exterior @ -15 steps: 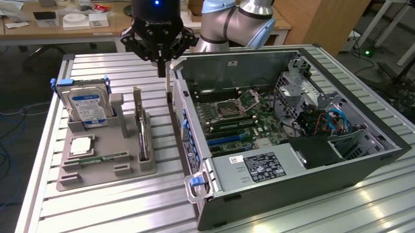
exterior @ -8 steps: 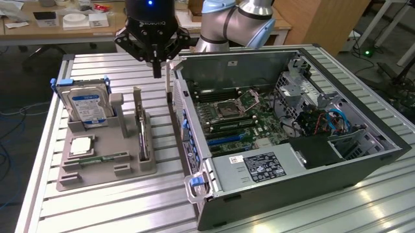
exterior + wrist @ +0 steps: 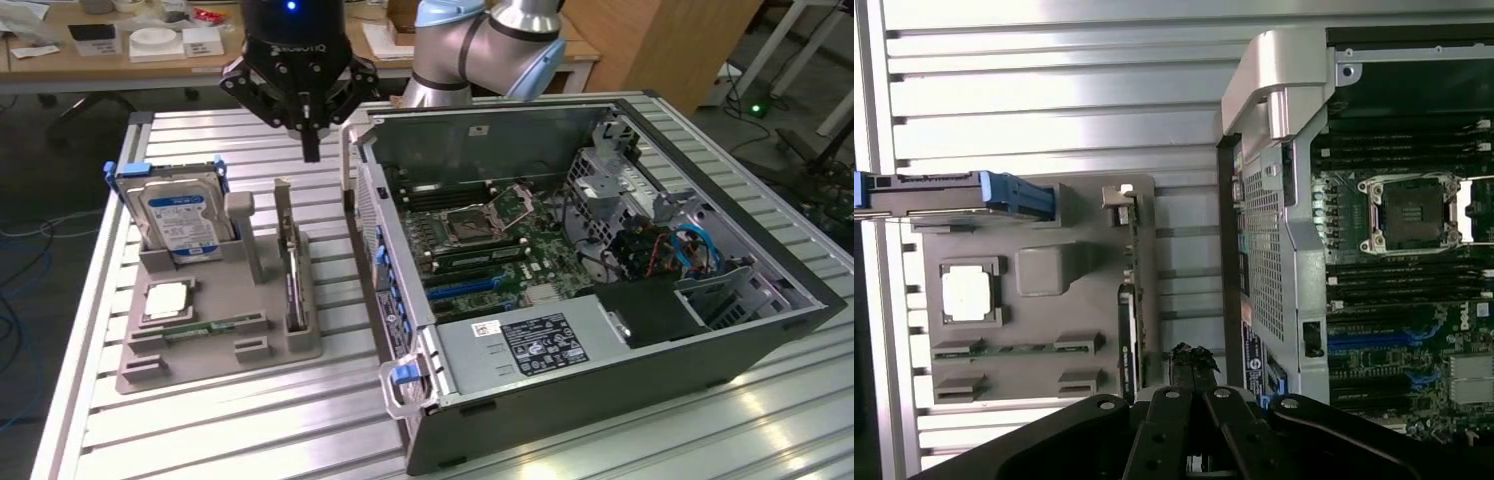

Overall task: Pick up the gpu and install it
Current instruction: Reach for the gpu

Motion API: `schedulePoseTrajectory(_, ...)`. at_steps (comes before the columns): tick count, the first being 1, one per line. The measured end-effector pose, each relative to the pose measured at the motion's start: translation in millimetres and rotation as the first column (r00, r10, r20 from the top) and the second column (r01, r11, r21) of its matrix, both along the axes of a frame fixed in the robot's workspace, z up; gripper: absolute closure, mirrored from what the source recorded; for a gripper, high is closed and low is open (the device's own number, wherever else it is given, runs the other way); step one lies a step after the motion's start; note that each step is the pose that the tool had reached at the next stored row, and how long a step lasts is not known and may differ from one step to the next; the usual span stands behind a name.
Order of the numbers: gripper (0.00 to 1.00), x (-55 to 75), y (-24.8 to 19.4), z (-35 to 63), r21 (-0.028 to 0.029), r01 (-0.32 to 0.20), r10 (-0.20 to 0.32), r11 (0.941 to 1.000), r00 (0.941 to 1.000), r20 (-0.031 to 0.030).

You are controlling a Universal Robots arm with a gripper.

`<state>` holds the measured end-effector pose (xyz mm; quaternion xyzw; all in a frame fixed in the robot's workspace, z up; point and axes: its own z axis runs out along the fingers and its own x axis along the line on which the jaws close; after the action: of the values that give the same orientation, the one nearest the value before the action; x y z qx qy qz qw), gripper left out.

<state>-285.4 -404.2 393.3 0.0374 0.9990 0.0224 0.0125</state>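
The gpu (image 3: 287, 262) stands on edge in a slot of the grey holder (image 3: 214, 352), its silver bracket end pointing up and away. From the wrist view the gpu (image 3: 1130, 315) appears as a thin strip with a black cooler along one side. My gripper (image 3: 311, 150) hangs shut above the table, up and behind the card's far end, between the holder and the computer case (image 3: 400, 330). Nothing is between the fingers. In the wrist view, the shut gripper (image 3: 1194, 360) sits just beside the card, over bare table slats.
A silver hard drive with a blue label (image 3: 180, 215) stands upright in the holder, with a CPU (image 3: 167, 300) lying flat and a memory stick (image 3: 214, 327) standing on edge in front. The open case shows the motherboard (image 3: 487, 250) and its blue slots. Desks stand behind the table.
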Motion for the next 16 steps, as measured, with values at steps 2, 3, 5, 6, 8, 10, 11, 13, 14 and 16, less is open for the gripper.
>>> schedulePoseTrajectory(2,0.89,-3.0,-0.1,0.1,-0.0001,0.000,0.000,1.0000,1.0000,-0.0001)
schedulePoseTrajectory(3,0.89,-4.3,-0.2,0.0,-0.0001,0.000,0.000,1.0000,1.0000,-0.0001)
schedulePoseTrajectory(5,0.89,-6.4,-0.4,0.0,-0.0001,0.000,0.000,1.0000,1.0000,0.0000)
schedulePoseTrajectory(6,0.89,-7.4,-0.4,0.0,0.0000,0.000,0.000,1.0000,1.0000,-0.0001)
schedulePoseTrajectory(8,0.89,-9.9,-0.5,0.0,0.0000,0.000,0.000,1.0000,1.0000,0.0000)
schedulePoseTrajectory(10,0.89,-12.3,-0.5,0.0,0.0000,0.000,0.000,1.0000,1.0000,0.0000)
schedulePoseTrajectory(11,0.89,-13.7,-0.6,0.0,0.0000,0.000,0.000,1.0000,1.0000,0.0000)
schedulePoseTrajectory(13,0.89,-16.4,-0.7,0.0,-0.0001,0.000,0.000,1.0000,1.0000,-0.0001)
schedulePoseTrajectory(14,0.89,-17.6,-0.7,0.0,0.0000,0.000,0.000,1.0000,1.0000,-0.0001)
schedulePoseTrajectory(16,0.89,-20.4,-0.8,0.0,0.0000,0.000,0.000,1.0000,1.0000,-0.0001)
